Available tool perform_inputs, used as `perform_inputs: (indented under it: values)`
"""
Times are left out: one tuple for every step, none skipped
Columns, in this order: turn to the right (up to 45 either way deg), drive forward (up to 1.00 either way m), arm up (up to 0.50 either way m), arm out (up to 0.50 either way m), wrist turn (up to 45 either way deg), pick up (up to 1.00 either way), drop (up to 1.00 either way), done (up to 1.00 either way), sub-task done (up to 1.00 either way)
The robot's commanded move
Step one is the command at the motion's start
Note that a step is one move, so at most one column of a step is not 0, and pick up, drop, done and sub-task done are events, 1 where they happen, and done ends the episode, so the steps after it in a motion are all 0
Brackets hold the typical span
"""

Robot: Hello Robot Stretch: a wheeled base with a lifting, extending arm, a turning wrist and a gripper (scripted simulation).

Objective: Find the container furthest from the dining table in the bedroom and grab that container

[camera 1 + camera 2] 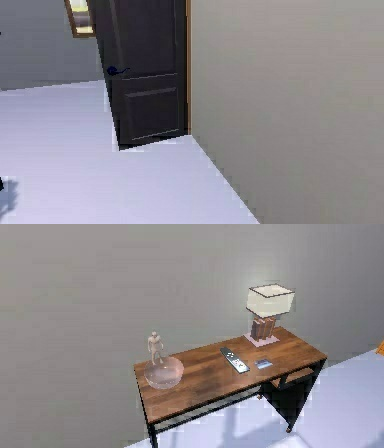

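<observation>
dark panelled door (150, 75) sits ajar beside a beige wall (290, 100), plus a cream-shaded lamp (270, 309), small pale figurine (154, 347) and flat grey remote (235, 360)

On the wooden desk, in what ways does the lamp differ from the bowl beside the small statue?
The bowl is low and wide, while the lamp is tall.
The bowl looks clear with a pinkish tint, but the lamp has a pale shade on a brownish base.
In the arm side view the bowl stands near the left end of the desk, and the lamp near its right end.
Both stand upright on the desk.
</observation>
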Motion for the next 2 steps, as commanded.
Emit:
perform_inputs:
  values:
    - [0.0, 0.0, 0.5, 0.0, 0.0, 0.0, 0.0, 0.0, 0.0]
    - [0.0, 0.0, 0.36, 0.0, 0.0, 0.0, 0.0, 0.0, 0.0]
